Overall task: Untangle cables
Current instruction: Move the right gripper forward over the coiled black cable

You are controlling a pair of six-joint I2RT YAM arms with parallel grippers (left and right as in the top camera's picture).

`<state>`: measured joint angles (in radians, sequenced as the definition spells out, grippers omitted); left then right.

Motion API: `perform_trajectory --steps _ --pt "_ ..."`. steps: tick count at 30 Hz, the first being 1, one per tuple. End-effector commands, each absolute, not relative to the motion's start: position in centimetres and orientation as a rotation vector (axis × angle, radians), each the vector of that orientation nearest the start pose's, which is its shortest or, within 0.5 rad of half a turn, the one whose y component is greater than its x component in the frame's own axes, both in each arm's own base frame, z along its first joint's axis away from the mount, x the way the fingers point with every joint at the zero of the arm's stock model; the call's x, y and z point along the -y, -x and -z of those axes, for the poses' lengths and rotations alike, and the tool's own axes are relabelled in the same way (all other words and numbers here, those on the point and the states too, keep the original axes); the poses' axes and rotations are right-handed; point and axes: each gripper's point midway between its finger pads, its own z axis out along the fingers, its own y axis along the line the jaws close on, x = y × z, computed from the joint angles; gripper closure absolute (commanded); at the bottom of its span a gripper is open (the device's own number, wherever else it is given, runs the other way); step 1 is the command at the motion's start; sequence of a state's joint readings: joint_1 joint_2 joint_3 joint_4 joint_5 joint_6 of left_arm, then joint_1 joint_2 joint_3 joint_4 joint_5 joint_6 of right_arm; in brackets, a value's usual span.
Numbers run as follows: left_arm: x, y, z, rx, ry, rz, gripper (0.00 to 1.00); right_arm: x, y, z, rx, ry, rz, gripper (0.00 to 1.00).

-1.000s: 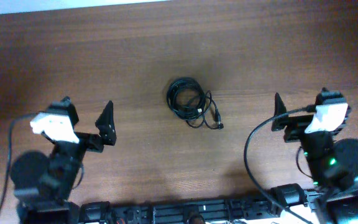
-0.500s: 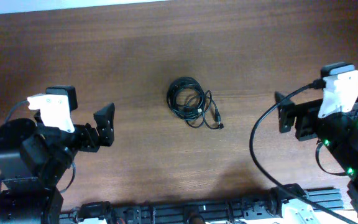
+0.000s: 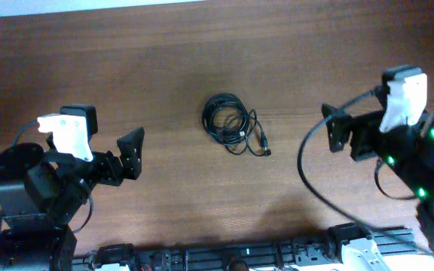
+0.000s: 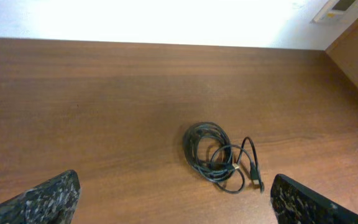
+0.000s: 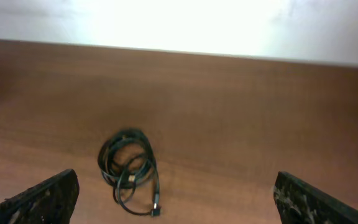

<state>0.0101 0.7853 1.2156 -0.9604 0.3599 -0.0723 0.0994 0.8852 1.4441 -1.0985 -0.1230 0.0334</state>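
Okay, cables (image 3: 230, 124): thin and black, bundled into one small loose coil, lying flat around the middle of the surface (image 3: 164, 68), clear of both arms.
Loose end: curls out of the coil toward the near edge and the right arm's side, ending in a small dark plug (image 3: 264, 150) just beside the bundle.
Left fingers (image 3: 131, 147): spread wide, pinching nothing, well apart from the coil on its left, pointed roughly toward it.
Right fingers (image 3: 336, 132): also spread wide, nothing between them, well off to the right of the coil.
Left wrist view: speckled dark fingertips poking in at both bottom corners, coil further out between them, a bit right of centre, plug on its right.
Right wrist view: same deal, tips in the bottom corners, coil left of centre, plug close to the bottom edge.
Surface: brown wood grain, with a bright pale strip along the far edge.
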Motion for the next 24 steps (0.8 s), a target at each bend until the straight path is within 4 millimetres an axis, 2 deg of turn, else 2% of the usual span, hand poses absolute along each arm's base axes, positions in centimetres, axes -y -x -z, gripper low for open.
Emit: perform_trajectory --steps 1,4,8,12,14,17,20,24 --pt "6.1 -24.1 -34.4 -2.074 -0.152 0.428 0.01 -5.1 -26.4 -34.4 -2.248 0.059 -0.272 0.01" --pt "6.1 -24.4 -34.0 -2.09 -0.149 0.432 0.01 -7.0 -28.5 -32.2 -2.337 0.101 -0.381 0.01" --pt "6.2 -24.5 -34.0 -2.089 -0.154 0.441 0.01 -8.0 -30.6 -28.9 -2.454 0.109 -0.446 0.01" --pt "7.1 -24.4 -34.6 -2.063 -0.191 0.496 0.01 -10.1 -31.1 -26.3 -2.559 0.136 -0.603 0.01" --pt "7.8 -24.3 -35.1 -2.039 -0.222 0.538 0.01 -10.6 -31.1 -25.0 -2.624 0.094 -0.65 0.0" --pt "8.4 -24.3 -35.9 -2.014 -0.193 0.616 0.01 -10.9 -31.4 -21.6 -2.76 0.058 -0.608 0.0" --pt "8.4 -24.4 -36.0 -2.014 -0.178 0.626 0.01 -12.2 -31.4 -20.0 -2.819 0.099 -0.617 0.0" --pt "8.6 -24.3 -36.0 -2.014 -0.184 0.636 0.01 -12.7 -31.7 -17.7 -2.903 -0.051 -0.485 0.0"
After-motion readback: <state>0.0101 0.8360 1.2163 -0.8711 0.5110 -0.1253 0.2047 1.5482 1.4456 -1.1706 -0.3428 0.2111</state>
